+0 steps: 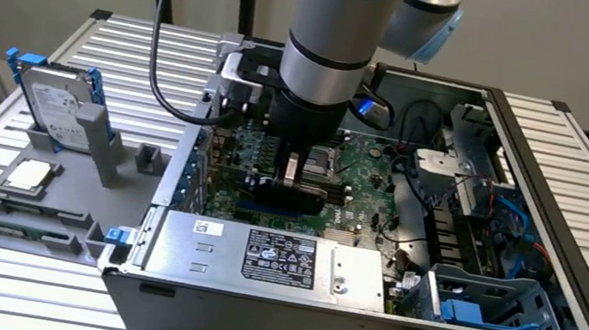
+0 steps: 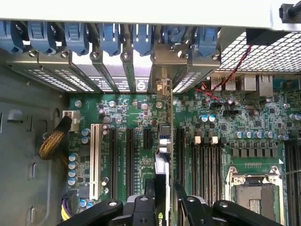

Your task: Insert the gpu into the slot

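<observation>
One card, the gpu, stands edge-on, clamped in the end effector. Its long axis runs along the blue slot, which lies directly beneath it on the motherboard, mid-frame in the exterior view. Whether the card is seated is unclear.

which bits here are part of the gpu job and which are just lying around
In the job:
gpu, edge-on at the gripper
blue slot on the motherboard

Just lying about:
hard drive
processor chip
power supply
yellow cable bundle
white expansion slot
</observation>
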Robot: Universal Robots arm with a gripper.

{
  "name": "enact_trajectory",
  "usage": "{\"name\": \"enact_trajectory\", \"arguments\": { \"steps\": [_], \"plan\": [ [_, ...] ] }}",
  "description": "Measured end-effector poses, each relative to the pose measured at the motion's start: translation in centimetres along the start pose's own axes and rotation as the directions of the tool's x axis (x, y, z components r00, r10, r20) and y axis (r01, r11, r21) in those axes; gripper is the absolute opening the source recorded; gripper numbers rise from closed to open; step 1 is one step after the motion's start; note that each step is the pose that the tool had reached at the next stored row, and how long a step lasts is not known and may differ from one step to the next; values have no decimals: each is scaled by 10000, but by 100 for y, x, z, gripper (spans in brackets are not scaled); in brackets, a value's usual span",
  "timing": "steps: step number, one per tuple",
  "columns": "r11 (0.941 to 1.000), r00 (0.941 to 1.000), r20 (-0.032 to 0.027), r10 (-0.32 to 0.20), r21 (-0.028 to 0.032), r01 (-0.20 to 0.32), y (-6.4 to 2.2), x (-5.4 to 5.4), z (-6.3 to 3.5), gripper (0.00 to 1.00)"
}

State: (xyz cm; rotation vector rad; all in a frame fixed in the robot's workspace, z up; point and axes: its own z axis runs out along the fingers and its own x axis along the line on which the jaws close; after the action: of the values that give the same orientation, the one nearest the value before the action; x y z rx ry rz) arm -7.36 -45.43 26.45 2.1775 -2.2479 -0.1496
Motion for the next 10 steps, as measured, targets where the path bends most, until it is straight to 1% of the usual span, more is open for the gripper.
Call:
{"name": "enact_trajectory", "arguments": {
  "steps": [10],
  "plan": [
    [10000,10000,3,-7,1,7,-1,-3,10,26]
  ]
}}
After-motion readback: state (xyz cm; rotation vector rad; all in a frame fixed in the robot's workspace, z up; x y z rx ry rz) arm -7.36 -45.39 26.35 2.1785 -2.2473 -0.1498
